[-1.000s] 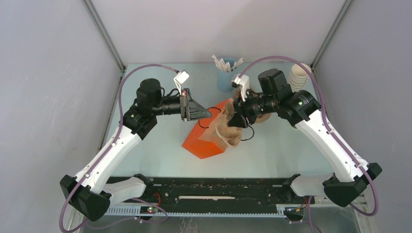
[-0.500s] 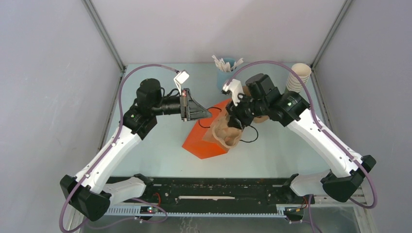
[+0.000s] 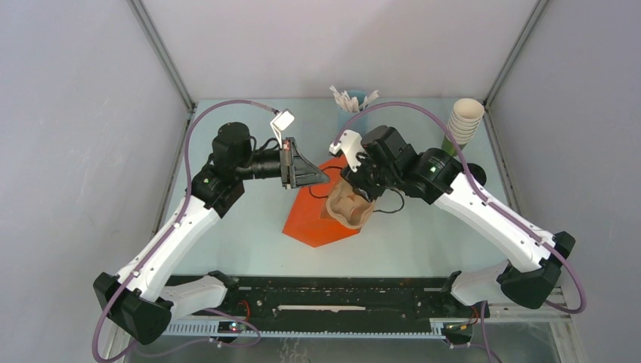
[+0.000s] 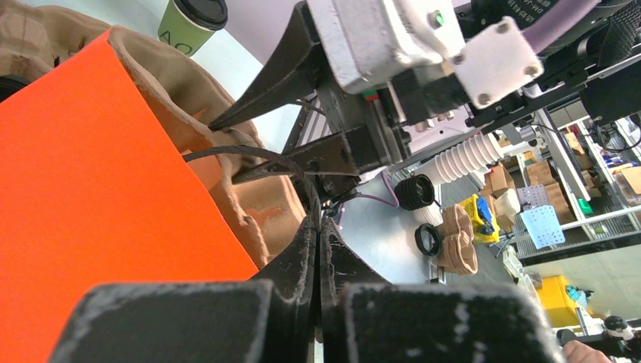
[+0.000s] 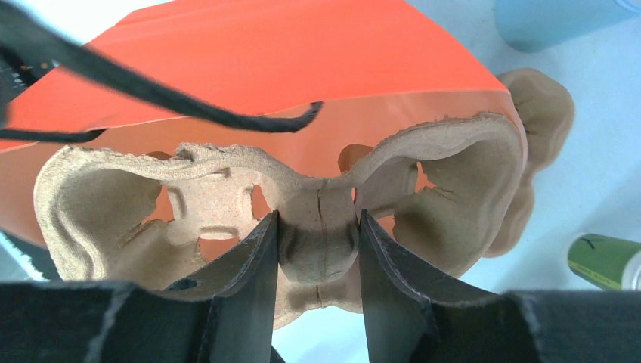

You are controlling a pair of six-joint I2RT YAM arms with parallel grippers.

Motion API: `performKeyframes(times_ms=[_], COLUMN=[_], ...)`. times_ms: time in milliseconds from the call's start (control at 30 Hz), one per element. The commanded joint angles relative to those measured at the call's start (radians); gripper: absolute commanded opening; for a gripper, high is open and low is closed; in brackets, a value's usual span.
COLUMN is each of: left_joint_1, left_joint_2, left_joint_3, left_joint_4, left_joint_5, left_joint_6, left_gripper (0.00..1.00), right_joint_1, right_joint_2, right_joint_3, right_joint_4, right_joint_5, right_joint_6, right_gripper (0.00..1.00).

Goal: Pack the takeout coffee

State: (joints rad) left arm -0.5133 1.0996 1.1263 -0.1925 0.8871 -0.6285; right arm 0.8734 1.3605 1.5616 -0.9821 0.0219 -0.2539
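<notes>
The takeout coffee, a green cup with a black lid (image 4: 193,23), stands on the table beyond the bag; its green side shows in the right wrist view (image 5: 605,261). An orange bag (image 3: 310,219) stands upright mid-table. My left gripper (image 3: 326,179) is shut on the bag's black handle (image 4: 249,153), holding the mouth up. My right gripper (image 3: 349,185) is shut on the middle post of a brown pulp cup carrier (image 5: 113,204), which sits at the bag's mouth (image 5: 287,60), partly inside. The carrier's hollows are empty.
A blue cup of stirrers (image 3: 351,102) stands at the back. A stack of lidless cups (image 3: 462,121) is at the back right. Loose black lids (image 4: 414,191) and spare pulp carriers (image 4: 457,242) lie near them. Grey walls enclose the table on three sides.
My right arm has turned the carrier and lowered it a little at the bag's mouth. The cup stack is uncovered. My left arm has not moved.
</notes>
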Motion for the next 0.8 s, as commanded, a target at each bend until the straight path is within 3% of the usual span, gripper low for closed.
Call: performKeyframes(times_ms=[0, 233, 500, 633, 767], left_joint_1=[-0.005, -0.005, -0.005, -0.005, -0.005], left_joint_2=[-0.006, -0.001, -0.003, -0.001, -0.003], left_joint_3=[0.056, 0.049, 0.051, 0.054, 0.052], left_joint_4=[0.037, 0.037, 0.030, 0.029, 0.027], left_joint_5=[0.026, 0.026, 0.010, 0.001, -0.004], left_joint_6=[-0.001, 0.004, 0.004, -0.003, -0.005], left_gripper=[0.00, 0.00, 0.00, 0.00, 0.00], right_joint_1=[0.016, 0.001, 0.017, 0.102, 0.139], right_joint_2=[0.014, -0.030, -0.133, -0.119, -0.088], right_joint_3=[0.049, 0.034, -0.033, -0.049, -0.054], right_joint_4=[0.011, 0.034, 0.131, 0.142, 0.138], right_joint_5=[0.151, 0.049, 0.079, 0.296, 0.398], right_joint_6=[-0.005, 0.027, 0.060, 0.037, 0.011], right_gripper=[0.32, 0.32, 0.31, 0.29, 0.30])
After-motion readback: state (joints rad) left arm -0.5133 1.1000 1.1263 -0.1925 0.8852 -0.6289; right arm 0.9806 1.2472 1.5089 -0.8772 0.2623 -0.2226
